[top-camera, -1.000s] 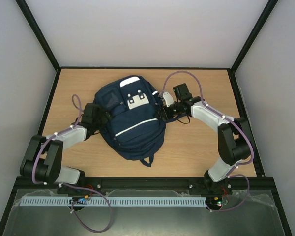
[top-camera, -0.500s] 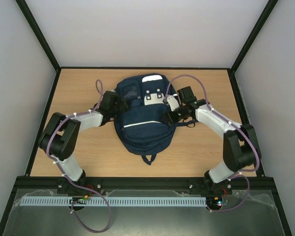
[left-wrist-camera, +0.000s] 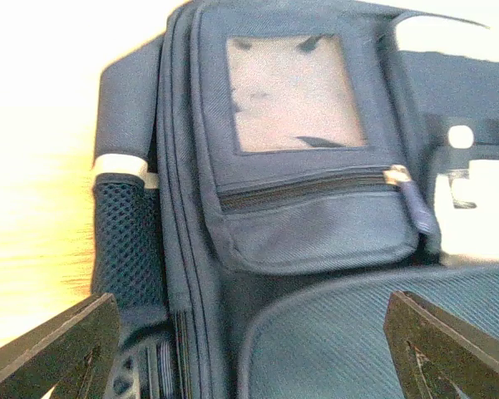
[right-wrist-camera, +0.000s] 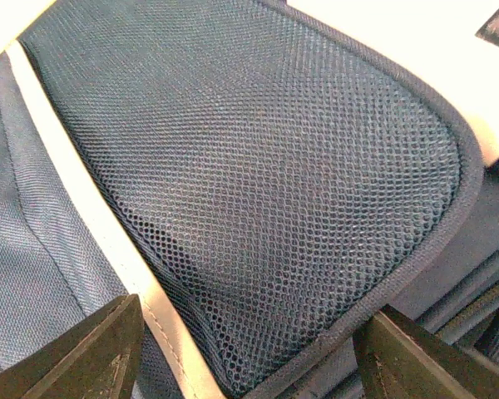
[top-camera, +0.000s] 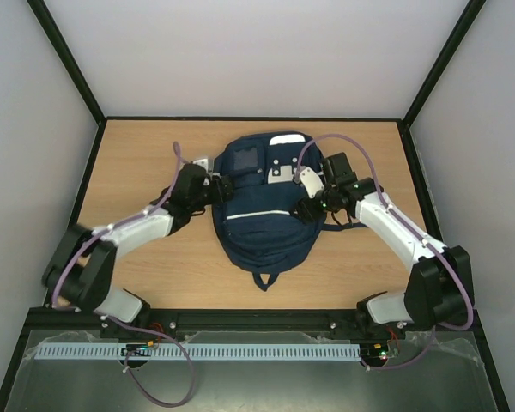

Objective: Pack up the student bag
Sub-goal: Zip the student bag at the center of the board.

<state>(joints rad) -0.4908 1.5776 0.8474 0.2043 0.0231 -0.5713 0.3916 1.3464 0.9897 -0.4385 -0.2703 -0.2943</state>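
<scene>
**Bag shifted and turned square since a second ago: it now lies between the two arms, its top toward the far edge.**

Navy bag (top-camera: 262,227) rests flat on the bench (top-camera: 343,275), front face up. Left fingers (left-wrist-camera: 50,349) are spread wide over the bag's upper left, straddling the windowed front pocket (left-wrist-camera: 308,224) and its shut zip (left-wrist-camera: 308,189). Right fingers (right-wrist-camera: 75,353) are spread likewise over the right end of the large front pocket. Neither pair pinches anything. Judged step: opening the bag. One arm should pin the fabric beside a zip while the other closes on the pull tab and draws along the zip line, not upward, lest the bag slide.
</scene>
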